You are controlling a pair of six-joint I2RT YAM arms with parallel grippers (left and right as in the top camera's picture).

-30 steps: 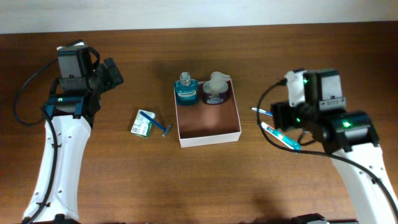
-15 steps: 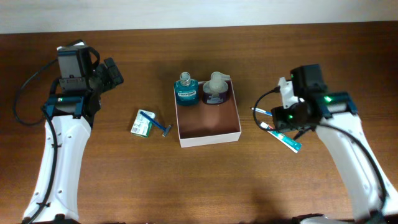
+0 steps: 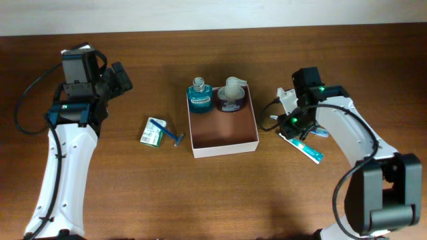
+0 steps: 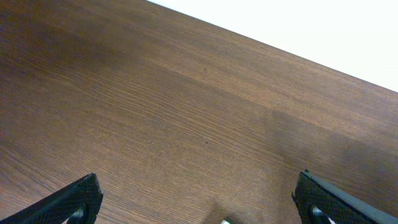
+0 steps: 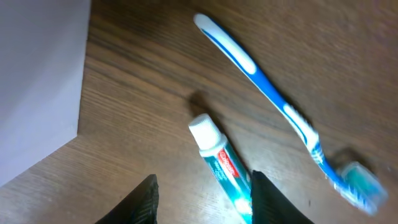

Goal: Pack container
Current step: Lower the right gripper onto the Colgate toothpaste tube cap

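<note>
The container (image 3: 224, 133) is a shallow square box with white walls and a reddish-brown inside, at the table's middle. A blue bottle (image 3: 199, 97) and a purple pump bottle (image 3: 231, 97) stand at its far side. My right gripper (image 3: 289, 127) is open, low over the table just right of the container. In the right wrist view its fingers (image 5: 205, 202) straddle a toothpaste tube (image 5: 221, 158). A blue-white toothbrush (image 5: 267, 84) lies beyond it. The container's white wall (image 5: 37, 81) is at the left. My left gripper (image 3: 121, 77) is open and empty at the far left, with only table between its fingers (image 4: 199, 205).
A small green-white packet (image 3: 151, 136) and a blue razor (image 3: 170, 133) lie left of the container. The toothpaste's tail (image 3: 311, 153) sticks out from under my right arm. The table's far edge runs along the top.
My right arm has swung left and toward the near side, bringing its gripper down over the toothpaste and toothbrush beside the container. The left arm has not moved.
</note>
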